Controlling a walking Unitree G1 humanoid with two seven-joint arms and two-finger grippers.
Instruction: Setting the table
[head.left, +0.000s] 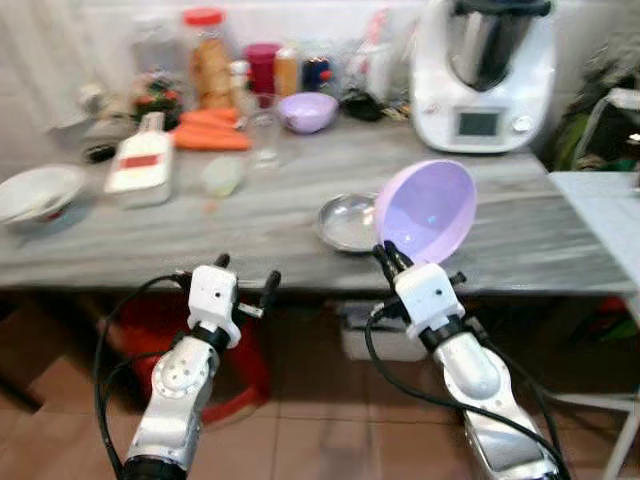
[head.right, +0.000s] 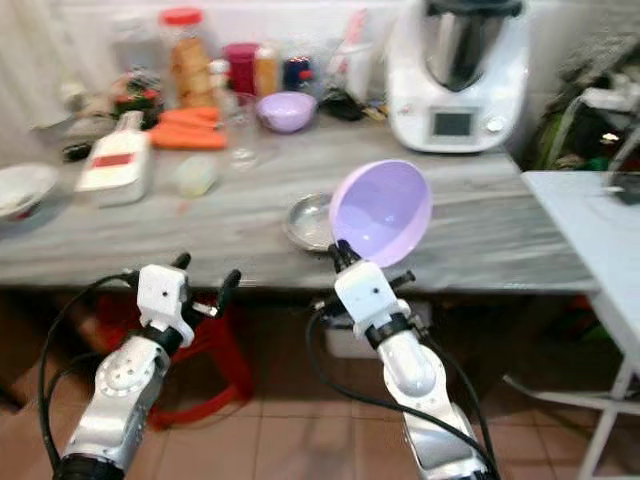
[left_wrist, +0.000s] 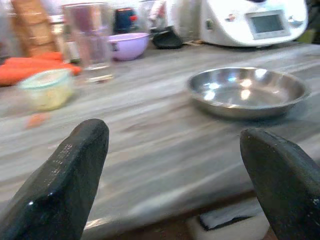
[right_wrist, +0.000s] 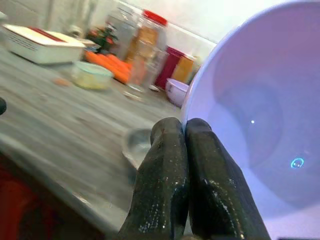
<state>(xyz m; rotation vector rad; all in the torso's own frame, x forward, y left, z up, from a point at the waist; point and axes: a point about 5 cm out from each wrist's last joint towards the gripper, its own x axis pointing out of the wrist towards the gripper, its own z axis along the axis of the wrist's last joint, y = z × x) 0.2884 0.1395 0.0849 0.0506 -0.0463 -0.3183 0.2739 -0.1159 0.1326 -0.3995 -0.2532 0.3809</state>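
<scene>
The lilac bowl (head.left: 426, 212) is up off the counter (head.left: 250, 215), pinched by its rim between the pressed-together fingers of my right gripper (head.left: 391, 258), tipped on edge with its hollow facing back toward me, just above and beside the steel plate (head.left: 347, 221), which I'll use as my landmark. That plate lies flat near the counter's front edge, bare inside as far as I can see. My left gripper (head.left: 243, 279) hangs just above the counter edge, well off from the plate on my left side, its fingers (left_wrist: 75, 170) spread wide with nothing between them. Behind the plate, toward the wall, stand a clear glass (head.left: 265, 130) and a second purple bowl (head.left: 307, 111), with carrots (head.left: 208, 129) and a small lidded tub (head.left: 222, 175) farther left of it; the white kitchen machine (head.left: 483, 75) sits behind and to the right of it. Beyond the counter's right end I can see the corner of a pale table (head.left: 605, 215). I'd judge the task early: one bowl is in hand and not yet set down anywhere, while the plate, glass and other bowl remain on the counter waiting to be carried over.
</scene>
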